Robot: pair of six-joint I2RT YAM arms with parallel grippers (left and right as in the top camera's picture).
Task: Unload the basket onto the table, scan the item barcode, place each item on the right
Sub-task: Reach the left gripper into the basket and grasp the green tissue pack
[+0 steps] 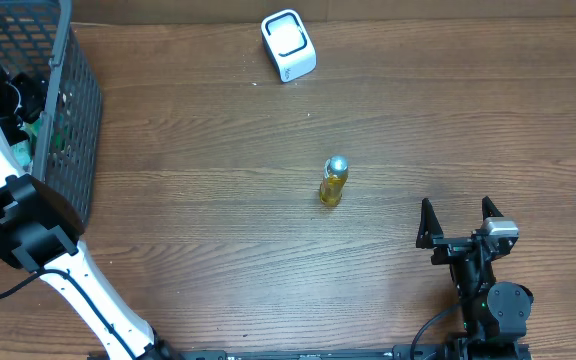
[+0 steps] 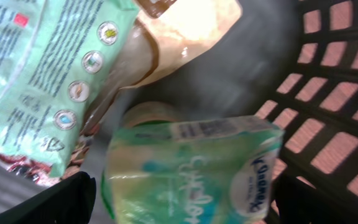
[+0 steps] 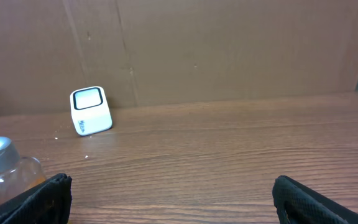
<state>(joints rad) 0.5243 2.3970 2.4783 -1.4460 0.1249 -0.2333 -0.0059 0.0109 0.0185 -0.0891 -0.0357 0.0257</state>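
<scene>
- Two grippers in play. The left gripper (image 2: 179,202) is down inside the basket (image 1: 76,110), partly in sight from overhead.
- Its fingers (image 2: 61,202) stand wide, one on each side of the tissue pack (image 2: 191,168). I cannot tell whether they touch it.
- The tissue pack lies in the basket with its broad printed face up to the wrist camera. Its top edge runs across from finger to finger, but the lower end is cut off, so the long axis is unclear.
- A green bag (image 2: 36,74) and a tan pouch (image 2: 185,37) lie beside it.
- The right gripper (image 1: 458,215) hovers low over the table (image 1: 218,240), fingers wide and empty, facing the scanner (image 1: 288,45) at the far edge.
- A bottle (image 1: 333,185) stands upright mid-table, silver cap up.
</scene>
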